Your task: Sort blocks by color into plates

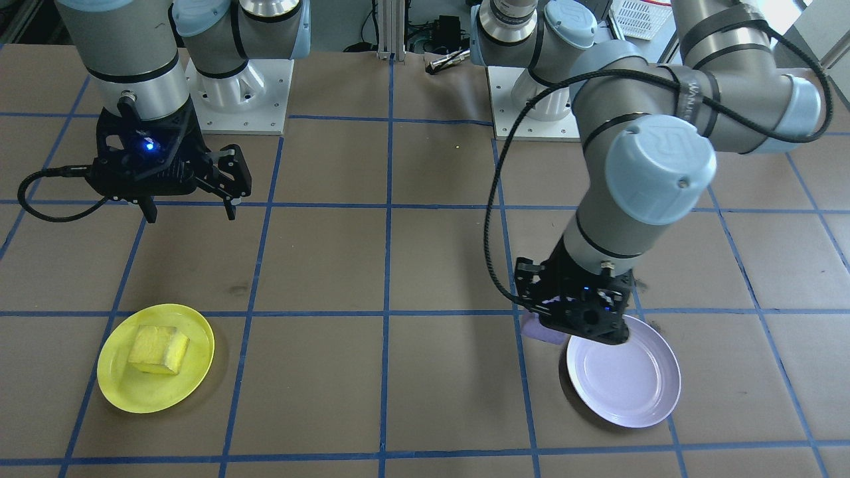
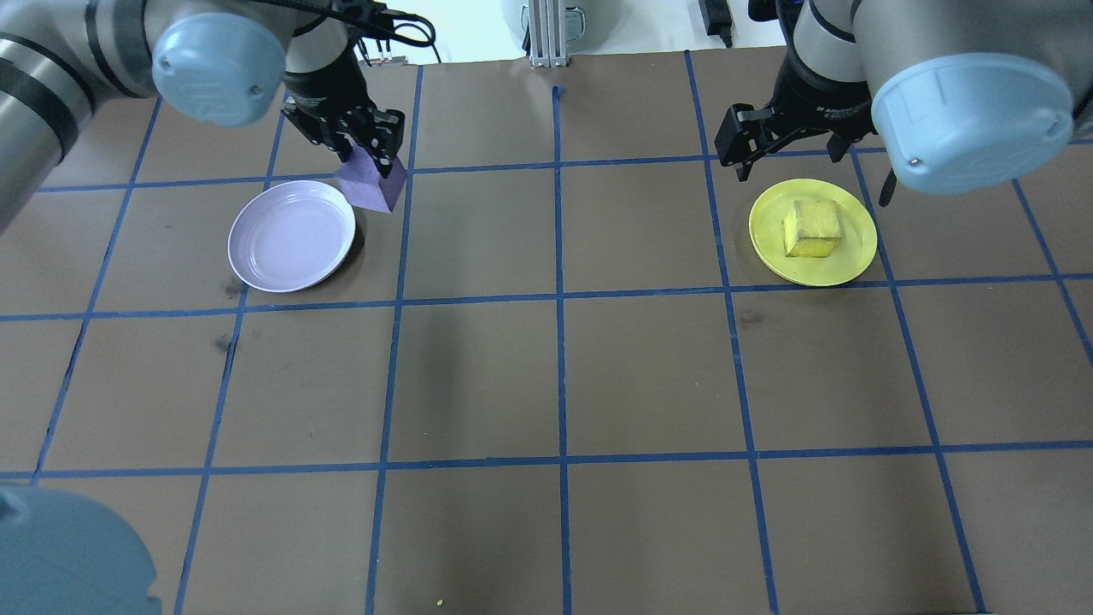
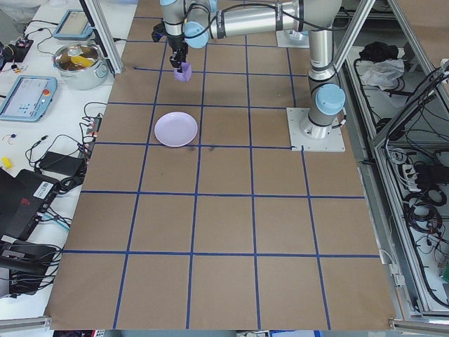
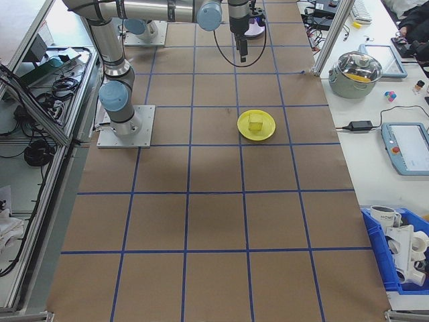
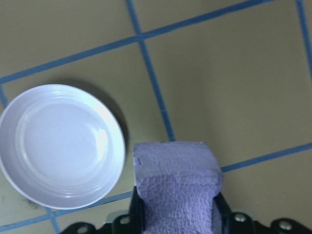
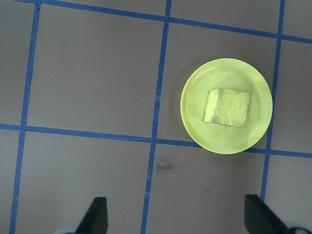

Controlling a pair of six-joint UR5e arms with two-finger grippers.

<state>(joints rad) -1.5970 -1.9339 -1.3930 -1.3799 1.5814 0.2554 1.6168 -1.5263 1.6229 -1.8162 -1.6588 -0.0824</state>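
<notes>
My left gripper [image 2: 363, 158] is shut on the purple block [image 2: 373, 184], holding it above the table just beside the rim of the lavender plate [image 2: 292, 237]. The left wrist view shows the block [image 5: 175, 190] between the jaws and the plate [image 5: 58, 146], which holds nothing, to its left. The yellow block [image 2: 811, 229] lies inside the yellow plate [image 2: 854, 256]. My right gripper [image 1: 191, 214] hangs open and holds nothing, above the table on the robot's side of that plate [image 1: 133, 392]. The right wrist view looks down on the yellow block [image 6: 226, 108].
The brown table has a blue tape grid, and the two arm bases [image 1: 242, 99] stand at the robot's edge. A steel pot [image 3: 78, 60], tablets and cables lie on a side bench. A blue bin [image 4: 402, 251] sits off the table.
</notes>
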